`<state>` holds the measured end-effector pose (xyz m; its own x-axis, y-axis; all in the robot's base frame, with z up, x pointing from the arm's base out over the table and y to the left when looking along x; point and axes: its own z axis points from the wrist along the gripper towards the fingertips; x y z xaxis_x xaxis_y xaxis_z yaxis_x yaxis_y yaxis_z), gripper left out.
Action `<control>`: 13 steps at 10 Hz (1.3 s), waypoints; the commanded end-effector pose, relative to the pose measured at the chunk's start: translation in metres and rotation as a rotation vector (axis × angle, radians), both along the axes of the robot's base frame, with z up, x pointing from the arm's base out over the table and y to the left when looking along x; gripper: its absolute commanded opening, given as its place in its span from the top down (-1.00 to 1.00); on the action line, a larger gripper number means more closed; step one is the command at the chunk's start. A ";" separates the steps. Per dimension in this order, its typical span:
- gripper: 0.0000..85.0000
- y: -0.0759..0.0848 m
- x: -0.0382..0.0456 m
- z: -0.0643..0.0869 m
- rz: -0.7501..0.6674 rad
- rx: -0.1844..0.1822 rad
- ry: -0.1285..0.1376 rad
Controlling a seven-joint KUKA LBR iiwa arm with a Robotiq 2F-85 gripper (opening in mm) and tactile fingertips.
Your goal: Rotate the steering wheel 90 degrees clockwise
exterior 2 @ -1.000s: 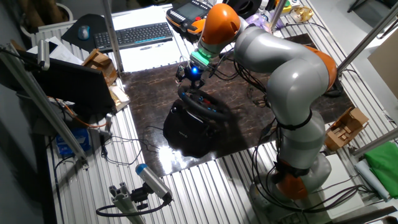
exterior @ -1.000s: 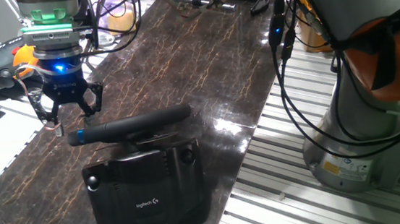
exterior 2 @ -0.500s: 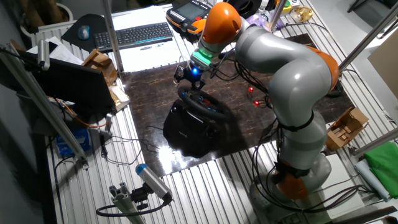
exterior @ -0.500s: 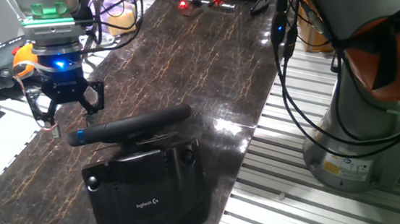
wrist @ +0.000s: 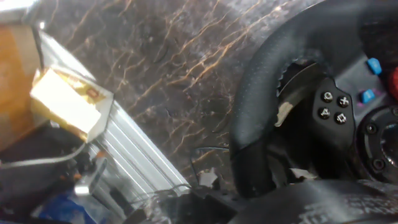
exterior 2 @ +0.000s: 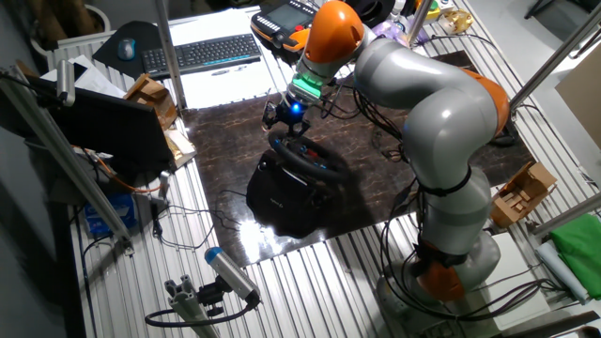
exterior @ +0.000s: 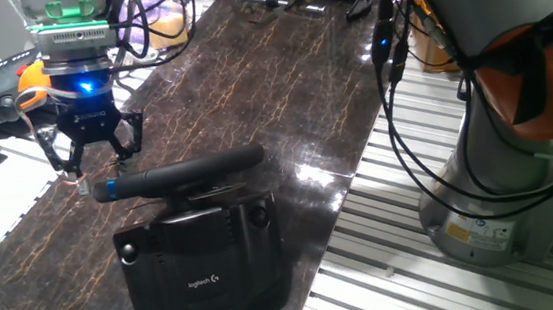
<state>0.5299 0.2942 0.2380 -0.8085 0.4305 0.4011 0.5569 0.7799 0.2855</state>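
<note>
The steering wheel [exterior: 186, 172] is a black rim seen edge-on, with a small blue stripe [exterior: 105, 190] at its left end. It sits on a bulky black Logitech base [exterior: 206, 267]. My gripper [exterior: 91, 159] hangs just above and behind the rim's left end, by the blue stripe, with its jaws spread and nothing between them. In the other fixed view the gripper [exterior 2: 282, 116] is over the far end of the wheel [exterior 2: 308, 160]. The hand view shows the rim [wrist: 258, 99] close below and the hub buttons [wrist: 333, 107]; the fingertips are not clearly seen there.
An orange-and-black handheld controller [exterior: 2, 91] and a keyboard [exterior 2: 202, 52] lie beyond the dark marble table top [exterior: 280, 74]. Cardboard boxes [exterior 2: 150, 94] stand at the table's side; one shows in the hand view [wrist: 68, 102]. The arm's base [exterior: 496, 196] stands at the right.
The gripper has barely shifted above the rim's left end and stays open. The wheel has not turned. Red lights at the table's far end flashed on and went off.
</note>
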 end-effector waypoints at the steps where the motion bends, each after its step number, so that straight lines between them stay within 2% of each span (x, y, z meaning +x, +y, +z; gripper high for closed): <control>1: 0.15 0.000 0.0003 0.000 0.005 0.001 -0.001; 3: 0.35 0.000 0.0027 -0.002 -0.010 -0.018 -0.003; 6: 0.11 -0.005 0.0117 -0.010 -0.078 -0.072 -0.015; 8: 0.26 -0.009 0.0187 -0.017 -0.090 -0.081 -0.013; 10: 0.18 -0.013 0.0229 -0.021 -0.103 -0.082 -0.012; 12: 0.25 -0.018 0.0259 -0.023 -0.130 -0.096 -0.012; 13: 0.21 -0.020 0.0271 -0.025 -0.138 -0.110 -0.017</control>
<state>0.5574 0.2733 0.2129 -0.7430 0.5827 0.3293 0.6595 0.7212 0.2120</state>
